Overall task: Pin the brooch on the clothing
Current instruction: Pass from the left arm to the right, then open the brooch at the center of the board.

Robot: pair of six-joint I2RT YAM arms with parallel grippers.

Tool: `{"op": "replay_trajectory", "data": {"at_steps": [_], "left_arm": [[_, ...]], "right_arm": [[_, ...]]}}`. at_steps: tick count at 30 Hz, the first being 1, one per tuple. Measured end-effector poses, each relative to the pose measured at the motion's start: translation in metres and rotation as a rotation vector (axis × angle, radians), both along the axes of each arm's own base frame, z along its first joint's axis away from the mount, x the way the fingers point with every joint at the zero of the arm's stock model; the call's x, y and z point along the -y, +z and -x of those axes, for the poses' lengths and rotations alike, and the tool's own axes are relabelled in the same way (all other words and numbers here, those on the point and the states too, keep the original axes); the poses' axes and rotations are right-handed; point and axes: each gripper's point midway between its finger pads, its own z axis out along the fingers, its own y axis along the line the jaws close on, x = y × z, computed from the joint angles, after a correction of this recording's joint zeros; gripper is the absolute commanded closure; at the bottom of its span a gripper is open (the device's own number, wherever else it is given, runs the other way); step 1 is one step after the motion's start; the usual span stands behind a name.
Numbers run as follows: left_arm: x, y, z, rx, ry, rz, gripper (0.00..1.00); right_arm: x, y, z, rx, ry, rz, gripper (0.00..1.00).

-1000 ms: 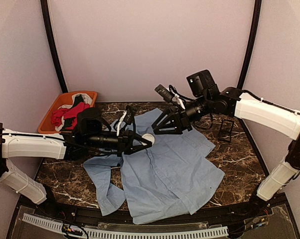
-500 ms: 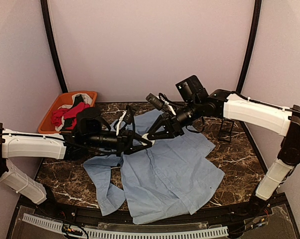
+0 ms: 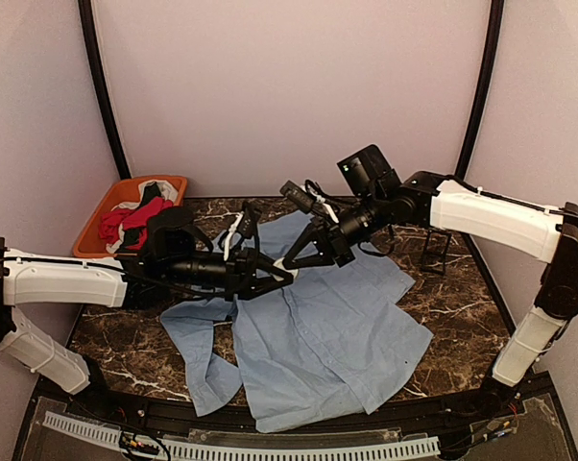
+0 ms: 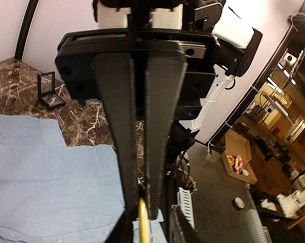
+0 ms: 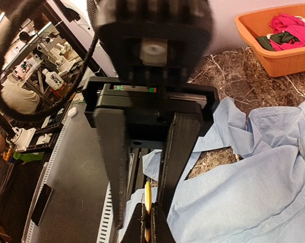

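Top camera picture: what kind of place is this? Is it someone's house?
Most likely a robot lab, not a house. A left arm and a right arm are bolted to a marble-look table inside a plain-walled booth. The right wrist view shows workbenches crowded with equipment beyond it.

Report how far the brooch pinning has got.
Done: the blue shirt lies spread out flat. In hand: both tools meet well above it. The right tool is shut on a small yellow piece, apparently the brooch, and the left tool is at it too, its grip unclear. Left: the brooch is not yet on the fabric, so the pinning itself remains.
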Motion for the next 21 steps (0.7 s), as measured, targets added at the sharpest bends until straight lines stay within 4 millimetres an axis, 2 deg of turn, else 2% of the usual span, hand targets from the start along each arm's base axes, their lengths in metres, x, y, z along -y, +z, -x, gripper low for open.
{"op": "replay_trajectory", "data": {"at_steps": [6,13,15,21], "left_arm": [[-0.008,0.008,-0.002,0.021,0.052,0.009,0.62],[-0.031,0.037,-0.004,0.125,0.159,0.028,0.63],[-0.033,0.038,-0.007,0.141,0.180,0.023,0.65],[-0.035,0.026,-0.012,0.157,0.203,-0.039,0.67]], "right_arm": [[-0.001,-0.002,-0.010,0.018,-0.064,0.029,1.00],[-0.003,0.012,-0.010,-0.035,-0.107,0.015,1.00],[-0.003,0.014,-0.010,-0.051,-0.119,0.017,1.00],[-0.002,0.018,-0.012,-0.088,-0.156,0.028,1.00]]}}
